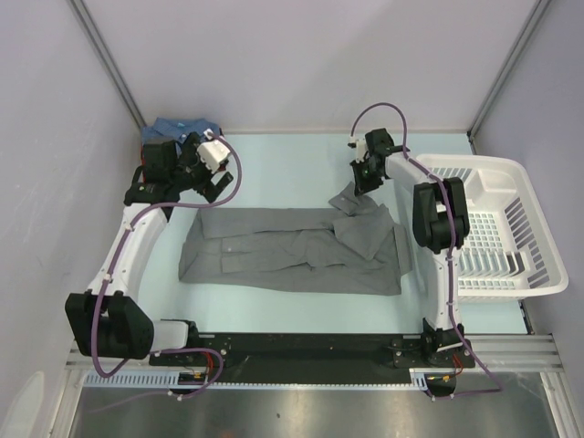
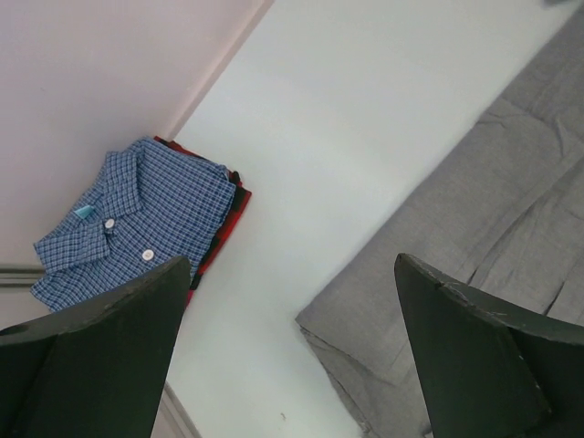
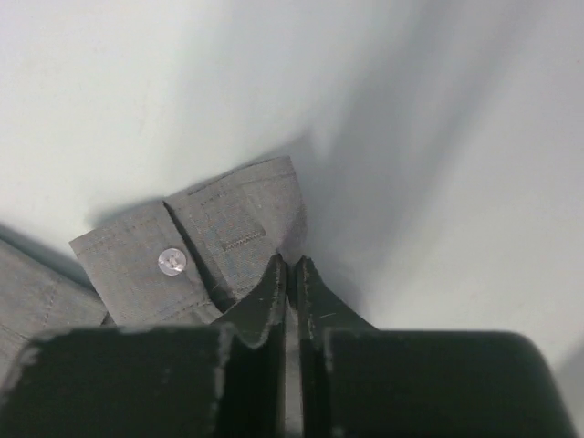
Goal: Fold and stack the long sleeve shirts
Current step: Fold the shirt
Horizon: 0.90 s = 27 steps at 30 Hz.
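Pinching the cuff (image 3: 228, 233) of the grey shirt (image 1: 292, 246) spread on the tabletop (image 1: 274, 164), jaws nearly together, right claw (image 3: 292, 266) likely readies a sleeve fold; left claw (image 2: 292, 260) hangs wide open near the folded blue shirt (image 2: 137, 214) atop the dark red shirt (image 2: 221, 243).

Bright, even light from above. Top pic sharp, shadows soft & small. Rt wrist pic: big grey shadow on the table (image 3: 109, 91) behind the grey shirt (image 3: 228, 228); right gripper (image 3: 292, 274) v. dark.
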{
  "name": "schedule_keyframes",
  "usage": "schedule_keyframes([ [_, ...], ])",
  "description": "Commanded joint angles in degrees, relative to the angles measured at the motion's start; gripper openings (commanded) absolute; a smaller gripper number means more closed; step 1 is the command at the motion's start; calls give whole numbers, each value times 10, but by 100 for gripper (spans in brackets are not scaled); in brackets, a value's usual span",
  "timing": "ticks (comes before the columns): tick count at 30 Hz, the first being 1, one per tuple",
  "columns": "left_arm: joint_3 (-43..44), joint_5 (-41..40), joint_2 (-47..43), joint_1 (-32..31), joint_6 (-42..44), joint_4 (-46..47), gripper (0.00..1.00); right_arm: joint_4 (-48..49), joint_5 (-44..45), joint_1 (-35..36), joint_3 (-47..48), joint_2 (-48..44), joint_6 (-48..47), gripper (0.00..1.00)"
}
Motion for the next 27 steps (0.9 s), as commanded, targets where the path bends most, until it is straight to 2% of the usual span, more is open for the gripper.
schedule_keyframes([
  [1, 11, 16, -23, 3, -30, 47, 100, -23, -11, 1, -12, -15, 6, 0],
  [6, 43, 40, -9, 3, -67, 56, 99, 15, -17, -17, -21, -101, 42, 0],
  [10, 47, 86, -13, 3, -118, 81, 99, 55, -24, -17, -20, -213, 80, 0],
  [14, 63, 114, -27, 3, -131, 82, 99, 81, 8, -7, -61, -316, 111, 0],
  [19, 66, 169, -48, -4, -142, 88, 100, 113, 75, 26, -161, -436, 162, 0],
  [23, 67, 188, -47, -33, -164, 89, 100, 125, 75, 54, -216, -513, 192, 0],
  [27, 85, 218, -35, -85, -247, 88, 99, 159, 92, 100, -265, -568, 183, 0],
])
